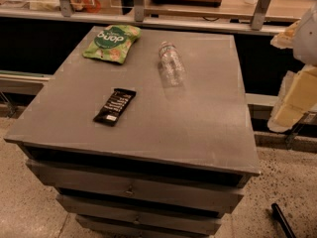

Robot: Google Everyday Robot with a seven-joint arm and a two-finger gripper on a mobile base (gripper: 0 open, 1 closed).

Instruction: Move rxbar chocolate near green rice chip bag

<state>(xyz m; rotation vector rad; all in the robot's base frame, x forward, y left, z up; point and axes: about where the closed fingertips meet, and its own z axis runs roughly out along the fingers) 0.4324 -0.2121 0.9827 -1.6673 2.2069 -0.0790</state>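
The rxbar chocolate (115,106), a flat black bar with white lettering, lies on the grey table top (198,118), left of the middle. The green rice chip bag (112,42) lies at the table's far left corner, well beyond the bar. My gripper (295,95) shows only as cream arm parts at the right edge of the view, past the table's right side and far from both objects. It holds nothing that I can see.
A clear plastic water bottle (171,63) lies on its side at the back middle of the table. A counter with metal posts (261,6) runs behind. Drawers (133,190) are below the top. A black rod (283,221) lies on the floor at the lower right.
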